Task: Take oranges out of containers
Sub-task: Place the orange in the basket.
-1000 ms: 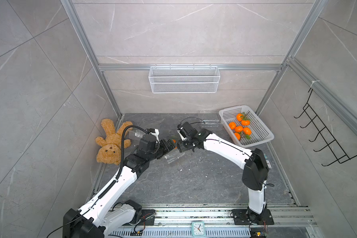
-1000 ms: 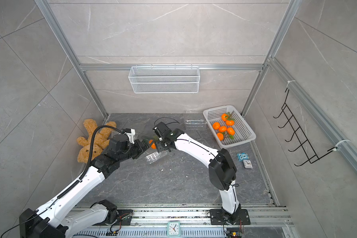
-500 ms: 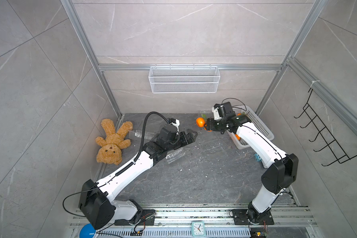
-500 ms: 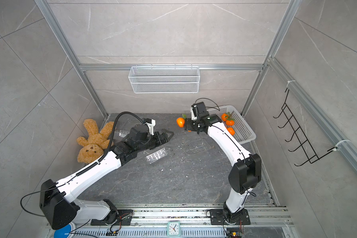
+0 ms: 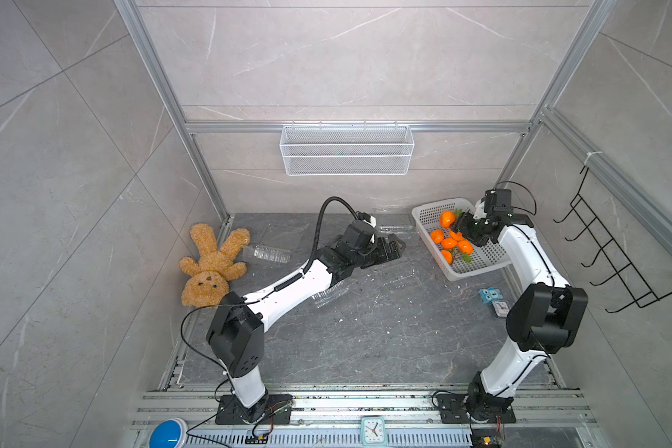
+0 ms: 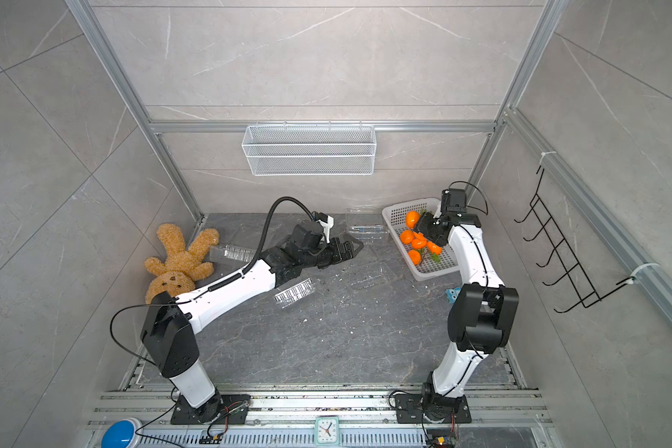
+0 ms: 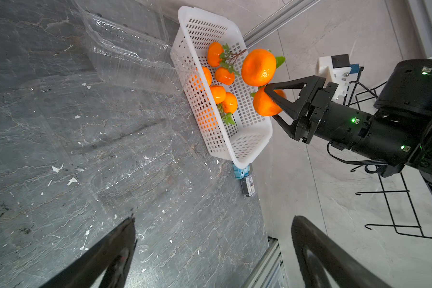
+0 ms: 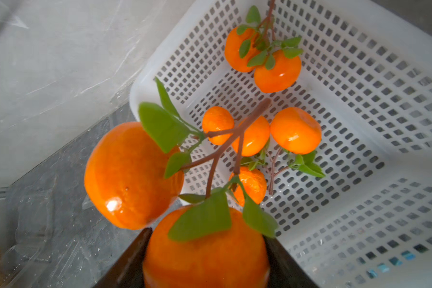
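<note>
White basket (image 8: 145, 74) corner beneath gripped oranges (image 8: 205, 249)

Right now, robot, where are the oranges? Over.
Left gripper open, empty. Right gripper shut on orange pair, above white basket. Six oranges already inside. Nothing blocking.

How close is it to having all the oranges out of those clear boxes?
Nearly finished. Done: six oranges lie in the white basket, and the clear boxes on the floor look empty. In hand: the right jaws grip one orange of a twig-joined pair above the basket, its twin dangling. Remaining: only setting that pair down, it seems.
</note>
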You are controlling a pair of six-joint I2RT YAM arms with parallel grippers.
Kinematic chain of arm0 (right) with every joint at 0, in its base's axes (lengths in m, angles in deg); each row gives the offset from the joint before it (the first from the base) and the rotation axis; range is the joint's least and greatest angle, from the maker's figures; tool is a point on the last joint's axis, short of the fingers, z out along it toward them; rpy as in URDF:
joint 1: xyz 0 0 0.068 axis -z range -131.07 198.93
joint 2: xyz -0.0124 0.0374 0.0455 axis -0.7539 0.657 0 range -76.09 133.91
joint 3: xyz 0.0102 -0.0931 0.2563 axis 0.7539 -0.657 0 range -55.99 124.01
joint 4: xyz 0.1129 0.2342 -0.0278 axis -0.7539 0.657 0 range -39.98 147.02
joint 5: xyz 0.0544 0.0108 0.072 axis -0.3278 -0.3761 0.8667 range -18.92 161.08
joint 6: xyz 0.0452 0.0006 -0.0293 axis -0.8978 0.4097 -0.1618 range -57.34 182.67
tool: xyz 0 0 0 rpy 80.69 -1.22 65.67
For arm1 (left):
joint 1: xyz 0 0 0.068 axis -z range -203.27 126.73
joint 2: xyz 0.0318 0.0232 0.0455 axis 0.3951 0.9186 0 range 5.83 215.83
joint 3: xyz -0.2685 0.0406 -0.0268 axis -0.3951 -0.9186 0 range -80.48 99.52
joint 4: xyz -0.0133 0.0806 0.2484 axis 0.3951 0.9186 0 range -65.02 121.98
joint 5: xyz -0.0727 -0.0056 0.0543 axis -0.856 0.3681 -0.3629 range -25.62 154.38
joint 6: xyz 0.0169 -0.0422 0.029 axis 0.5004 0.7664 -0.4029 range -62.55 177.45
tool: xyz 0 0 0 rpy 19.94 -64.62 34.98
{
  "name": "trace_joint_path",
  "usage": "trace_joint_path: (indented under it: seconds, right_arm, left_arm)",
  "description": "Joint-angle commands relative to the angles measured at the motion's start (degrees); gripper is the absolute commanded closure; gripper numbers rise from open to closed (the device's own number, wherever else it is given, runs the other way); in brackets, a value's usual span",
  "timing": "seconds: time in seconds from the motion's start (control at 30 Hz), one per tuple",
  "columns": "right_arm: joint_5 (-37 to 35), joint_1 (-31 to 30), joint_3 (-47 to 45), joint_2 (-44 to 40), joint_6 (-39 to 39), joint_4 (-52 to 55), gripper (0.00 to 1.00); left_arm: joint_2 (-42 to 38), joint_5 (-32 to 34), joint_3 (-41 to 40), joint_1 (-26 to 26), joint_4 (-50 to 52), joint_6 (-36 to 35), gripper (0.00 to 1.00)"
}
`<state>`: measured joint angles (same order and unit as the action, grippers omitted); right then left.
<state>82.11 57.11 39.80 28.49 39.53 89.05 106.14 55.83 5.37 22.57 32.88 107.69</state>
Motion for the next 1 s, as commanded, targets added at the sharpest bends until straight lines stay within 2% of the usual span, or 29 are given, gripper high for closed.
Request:
trace_joint_path:
  seconds: [0.0,0.3,0.43,0.53,0.63,0.7,0.87,0.97]
  right_arm:
    - [1.5,0.3,-1.1,3.2,-1.3,-1.7,0.53]
    - [-0.8,0.4,1.3,10.2,-2.2,-4.0,0.52]
    - [-1.2,0.5,7.0,14.8,-3.0,-3.4,0.52]
    - [-0.7,0.5,14.1,19.5,-3.6,-0.8,0.47]
    - [0.0,0.5,19.4,22.5,-4.1,1.9,0.4]
    - [0.9,0.5,20.2,22.2,-4.2,2.2,0.32]
    - [2.0,0.5,16.9,16.9,-4.0,0.6,0.03]
    - [2.0,0.4,12.3,11.9,-3.6,-1.1,0.0]
  left_arm:
    - [0.2,-1.2,2.7,0.2,-0.7,-0.5,0.01]
    - [-0.2,0.4,1.8,0.1,1.9,-1.6,0.01]
    - [-0.6,0.7,1.6,-0.1,3.2,-2.1,0.01]
    - [-1.1,0.9,1.3,-0.3,4.1,-2.4,0.01]
    - [-2.0,1.3,0.5,-0.7,5.1,-2.9,0.01]
    - [-3.1,2.2,-0.2,-1.4,6.5,-3.9,0.0]
    - [-7.6,6.1,-2.4,-4.7,11.5,-8.6,0.01]
    - [-11.8,9.0,-5.1,-9.0,15.4,-11.1,0.0]
